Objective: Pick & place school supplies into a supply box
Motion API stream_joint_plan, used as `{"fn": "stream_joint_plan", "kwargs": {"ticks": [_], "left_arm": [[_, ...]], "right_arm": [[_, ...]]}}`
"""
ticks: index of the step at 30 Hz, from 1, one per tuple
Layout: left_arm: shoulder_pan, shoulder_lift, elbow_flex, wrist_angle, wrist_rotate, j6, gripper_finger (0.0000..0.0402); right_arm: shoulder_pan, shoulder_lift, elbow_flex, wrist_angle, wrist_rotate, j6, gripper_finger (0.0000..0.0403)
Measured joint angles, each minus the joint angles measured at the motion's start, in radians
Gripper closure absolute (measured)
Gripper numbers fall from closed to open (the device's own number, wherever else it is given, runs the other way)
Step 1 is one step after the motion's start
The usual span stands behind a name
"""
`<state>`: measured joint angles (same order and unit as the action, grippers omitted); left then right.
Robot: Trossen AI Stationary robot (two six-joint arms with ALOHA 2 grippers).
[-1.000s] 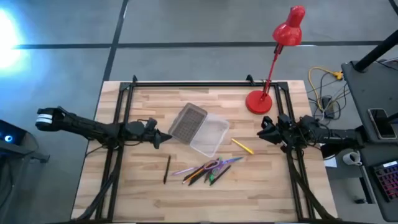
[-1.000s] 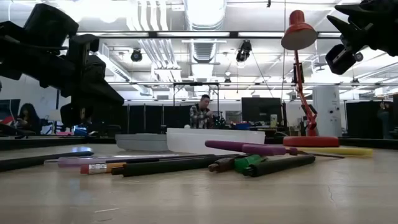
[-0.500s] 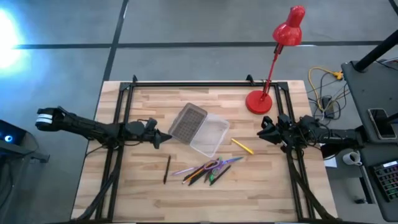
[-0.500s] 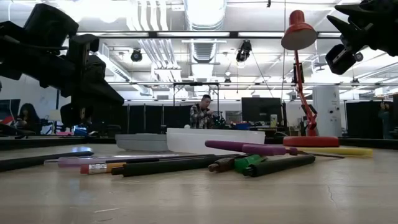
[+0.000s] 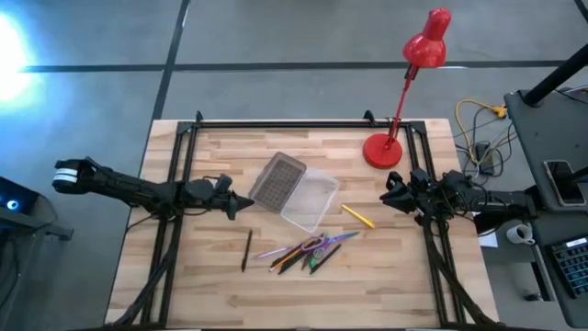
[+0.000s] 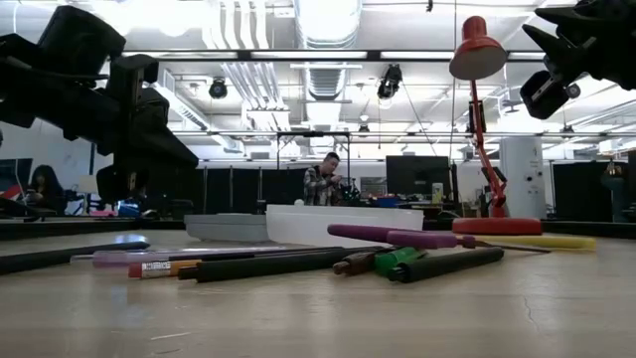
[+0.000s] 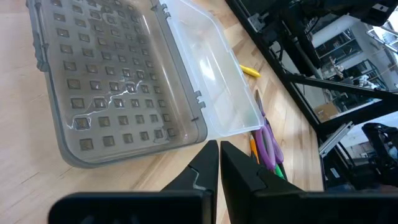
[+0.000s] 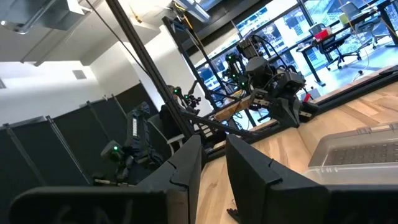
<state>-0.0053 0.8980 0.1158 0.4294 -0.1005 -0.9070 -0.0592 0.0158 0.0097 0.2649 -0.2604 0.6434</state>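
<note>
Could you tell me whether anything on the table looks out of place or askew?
Nothing is damaged or spilled. The supply box lies open and askew, and a black pencil and a yellow pen lie apart from the main heap.

Robotics lab — exposed ducts (image 6: 328, 40), monitors (image 6: 412, 174)

A row of pens and pencils lies across the near tabletop: a pair of purple-handled scissors (image 6: 393, 237) on top, a green pen (image 6: 400, 259) and a black pen (image 6: 447, 264) beside it, a long dark pencil (image 6: 268, 266) and an orange-tipped pencil (image 6: 159, 268) to the left; a yellow pen (image 6: 552, 242) lies far right; behind them sit the translucent supply box (image 6: 343, 223) and its grey lid (image 6: 227, 227); a red desk lamp (image 6: 484, 129) stands at the right; dark arms hang at the upper left (image 6: 94, 94) and upper right (image 6: 576, 50); a person (image 6: 323, 182) stands far off in the room.
</note>
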Motion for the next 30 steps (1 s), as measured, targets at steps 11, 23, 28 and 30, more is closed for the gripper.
{"fn": "stream_joint_plan", "kwargs": {"ticks": [11, 23, 28, 30], "left_arm": [[0.000, 0.000, 0.000, 0.000, 0.000, 0.000, 0.0400], [0.012, 0.001, 0.031, 0.051, -0.203, -0.367, 0.0400], [0.013, 0.001, 0.063, 0.047, -0.258, -0.335, 0.0400], [0.013, 0.001, 0.068, 0.046, -0.260, -0.275, 0.0400]], "right_arm": [[0.000, 0.000, 0.000, 0.007, 0.033, -0.002, 0.0335], [0.000, 0.120, 0.000, -0.141, 0.332, 0.420, 0.0335], [0.000, 0.275, 0.000, -0.164, 0.332, 0.440, 0.0335], [0.000, 0.343, 0.012, -0.177, 0.331, 0.489, 0.0335]]}}
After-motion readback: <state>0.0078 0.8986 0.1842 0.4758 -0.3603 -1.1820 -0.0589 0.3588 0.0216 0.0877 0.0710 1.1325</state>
